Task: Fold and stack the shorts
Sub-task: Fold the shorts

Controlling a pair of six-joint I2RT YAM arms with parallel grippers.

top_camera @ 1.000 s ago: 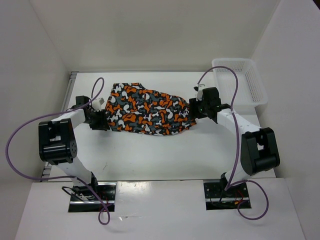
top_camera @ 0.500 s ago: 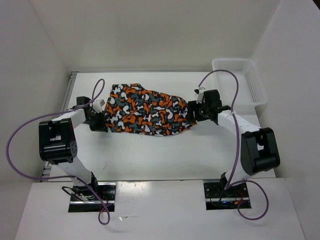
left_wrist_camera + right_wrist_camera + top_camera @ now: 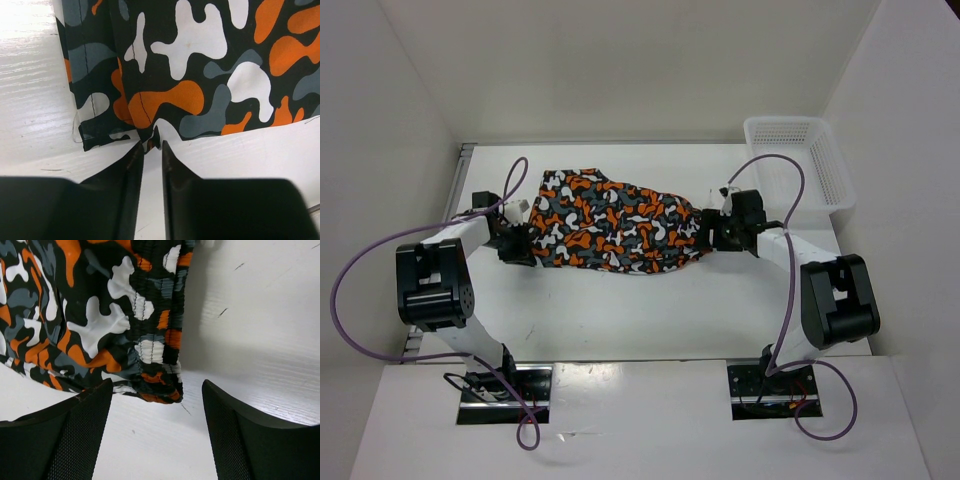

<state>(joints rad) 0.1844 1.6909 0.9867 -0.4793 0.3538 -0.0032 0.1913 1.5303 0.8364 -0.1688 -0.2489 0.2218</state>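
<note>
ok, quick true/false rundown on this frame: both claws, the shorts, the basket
1. The left claw is slightly open at the hem edge of the shorts. True.
2. The right claw is clamped shut on the waistband. False: it is open, fingers spread wide either side of the waistband corner.
3. The shorts are inside the white mesh basket. False: they lie spread on the table, left of the basket.
4. The basket sits at the table's far right corner. True.
</note>
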